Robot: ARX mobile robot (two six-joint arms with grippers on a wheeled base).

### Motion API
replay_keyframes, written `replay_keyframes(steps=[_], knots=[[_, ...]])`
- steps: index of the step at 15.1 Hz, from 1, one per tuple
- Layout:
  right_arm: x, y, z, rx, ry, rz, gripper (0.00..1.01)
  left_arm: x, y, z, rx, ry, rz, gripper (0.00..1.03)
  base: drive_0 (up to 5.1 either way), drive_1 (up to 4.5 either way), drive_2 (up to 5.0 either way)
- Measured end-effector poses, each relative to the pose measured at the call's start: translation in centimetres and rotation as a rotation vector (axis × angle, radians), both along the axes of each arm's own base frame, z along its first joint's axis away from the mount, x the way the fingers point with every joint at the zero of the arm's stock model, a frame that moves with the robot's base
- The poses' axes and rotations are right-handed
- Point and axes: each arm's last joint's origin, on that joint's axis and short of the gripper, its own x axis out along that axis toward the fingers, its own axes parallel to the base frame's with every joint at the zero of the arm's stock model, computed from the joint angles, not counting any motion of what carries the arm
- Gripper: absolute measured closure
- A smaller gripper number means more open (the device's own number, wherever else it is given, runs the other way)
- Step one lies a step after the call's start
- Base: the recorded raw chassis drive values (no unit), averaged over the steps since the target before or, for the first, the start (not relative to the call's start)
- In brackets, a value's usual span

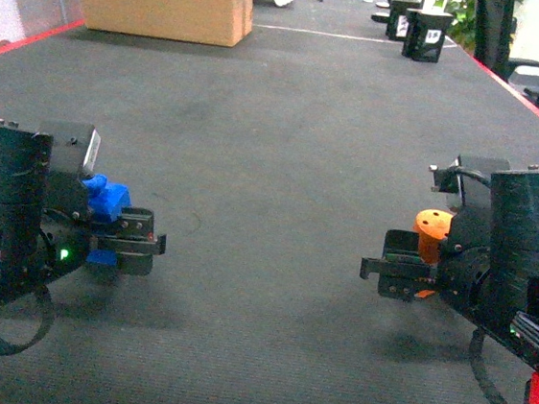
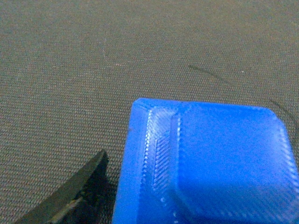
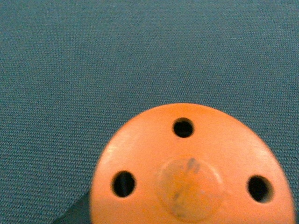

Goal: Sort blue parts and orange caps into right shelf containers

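Grippers, 2: left gripper [image 1: 136, 236] is closing on blue part [image 1: 106, 197]; right gripper [image 1: 400, 267] is closing on orange cap [image 1: 431, 231]. Risk: either slipping onto carpet [image 1: 283, 165] beneath during transit.

Blue part [image 2: 205, 163] over carpet [image 2: 93, 70], seemingly between jaws.
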Motion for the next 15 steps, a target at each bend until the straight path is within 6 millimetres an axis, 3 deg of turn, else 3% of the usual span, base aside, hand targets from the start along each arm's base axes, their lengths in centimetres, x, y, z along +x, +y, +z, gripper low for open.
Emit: replay_keyframes(steps=[2, 3, 6, 9, 12, 15], knots=[[0.0, 0.0, 0.0, 0.000, -0.003, 0.001, 0.53, 0.1, 0.0, 0.1, -0.004, -0.015, 0.000, 0.46, 0.0, 0.00, 0.0], [0.0, 0.0, 0.1, 0.003, -0.013, 0.001, 0.54, 0.1, 0.0, 0.2, -0.007, -0.022, 0.001, 0.57, 0.0, 0.00, 0.0], [-0.6, -0.2, 1.0, 0.009, -0.064, 0.004, 0.54, -0.4, 0.4, 0.6, -0.023, -0.068, 0.019, 0.60, 0.0, 0.00, 0.0], [-2.5, -1.1, 5.0, 0.031, -0.206, -0.011, 0.54, -2.1, 0.8, 5.0, -0.033, -0.238, 0.041, 0.60, 0.0, 0.00, 0.0], [-7.2, -3.4, 8.8, 0.015, -0.340, -0.049, 0.54, -7.0, 2.5, 9.9, -0.021, -0.434, 0.122, 0.60, 0.0, 0.00, 0.0], [-14.3, -6.1, 11.4, 0.011, -0.410, -0.119, 0.55, -14.8, 4.2, 12.7, 0.051, -0.524, 0.234, 0.60, 0.0, 0.00, 0.0]])
